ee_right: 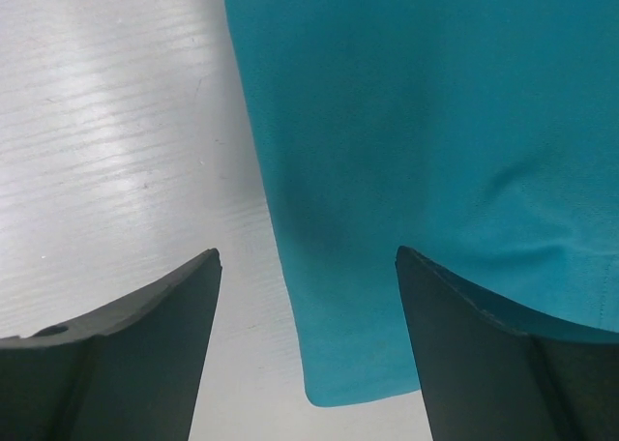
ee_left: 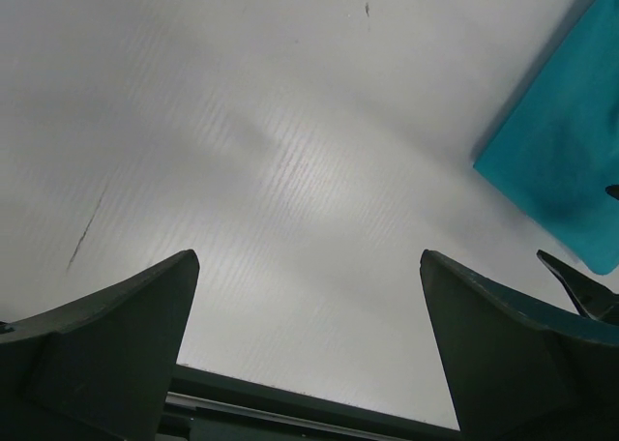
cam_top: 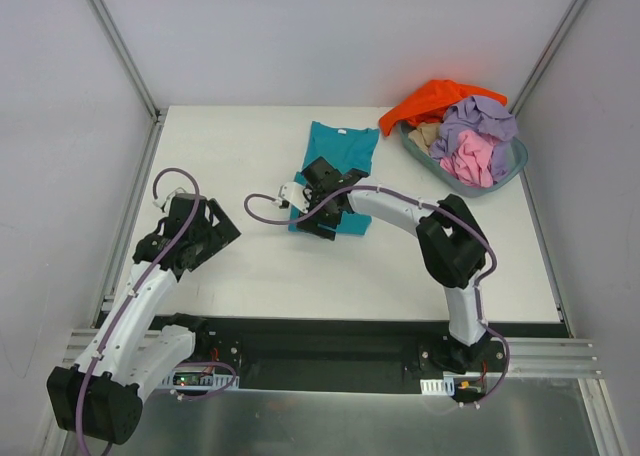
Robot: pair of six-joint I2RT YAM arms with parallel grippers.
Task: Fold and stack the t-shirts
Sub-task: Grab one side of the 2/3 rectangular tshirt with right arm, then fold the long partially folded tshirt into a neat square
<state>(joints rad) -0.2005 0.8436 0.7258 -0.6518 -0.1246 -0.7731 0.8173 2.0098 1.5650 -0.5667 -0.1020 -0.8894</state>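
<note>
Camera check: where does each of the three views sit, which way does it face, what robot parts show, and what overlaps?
Top external: above and behind the bases, facing down onto the table; shows the left gripper and right gripper with their whole arms.
Left wrist: on the left arm, looking past its open gripper at bare table, with the teal t-shirt at the right.
Right wrist: on the right arm, looking down between its fingers at the shirt's edge and corner.
Shared: all three see the teal t-shirt and table.
</note>
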